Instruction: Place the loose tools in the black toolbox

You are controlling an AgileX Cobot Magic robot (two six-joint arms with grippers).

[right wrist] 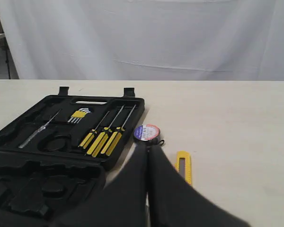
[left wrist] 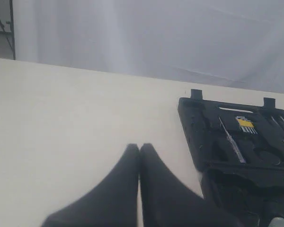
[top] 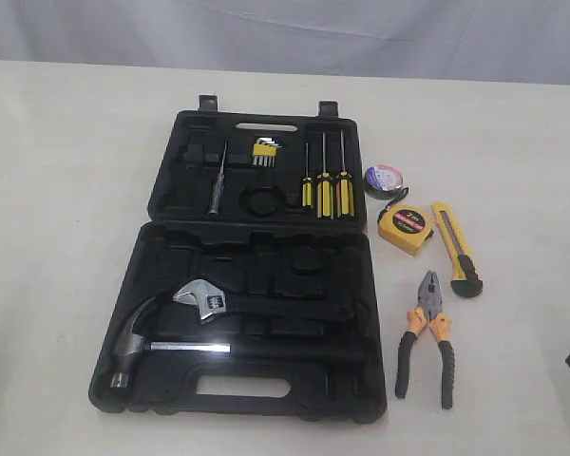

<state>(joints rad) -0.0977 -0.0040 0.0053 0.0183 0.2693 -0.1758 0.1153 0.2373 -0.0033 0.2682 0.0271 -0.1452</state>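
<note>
Right tool (right wrist: 148,148) closed; yellow tape measure (top: 405,228) lies beside black toolbox (top: 157,190).

black toolbox (top: 166,180), yellow tape measure (top: 405,229), orange-black pliers (top: 428,312)

Soft, even light falls everywhere, leaving faint shadows on the table (top: 57,237). Up close, the left gripper (left wrist: 139,147) and right gripper (right wrist: 148,149) look blurred.

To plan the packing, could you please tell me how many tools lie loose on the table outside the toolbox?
4, all right of the toolbox: tape roll farthest away, tape measure just nearer, utility knife rightmost, pliers nearest the camera.
</note>
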